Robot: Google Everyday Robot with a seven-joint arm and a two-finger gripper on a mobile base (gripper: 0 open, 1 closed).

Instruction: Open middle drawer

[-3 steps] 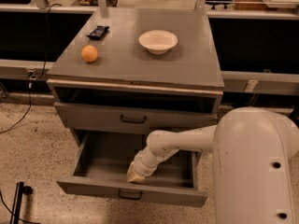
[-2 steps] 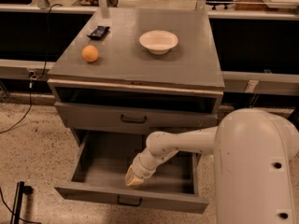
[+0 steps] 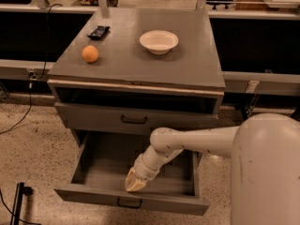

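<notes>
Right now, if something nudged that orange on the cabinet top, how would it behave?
Being round, the orange would probably roll, and the flat cabinet top shows no raised lip. It looks firm, likely not fragile. The gripper is down in the open drawer, away from it.

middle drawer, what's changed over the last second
The middle drawer has slid a little further out towards the camera. The gripper, reaching down inside it just behind the front panel, has come the same way with it. The orange, the bowl and the small black item on the cabinet top have not moved, and the drawer above is still shut.
</notes>
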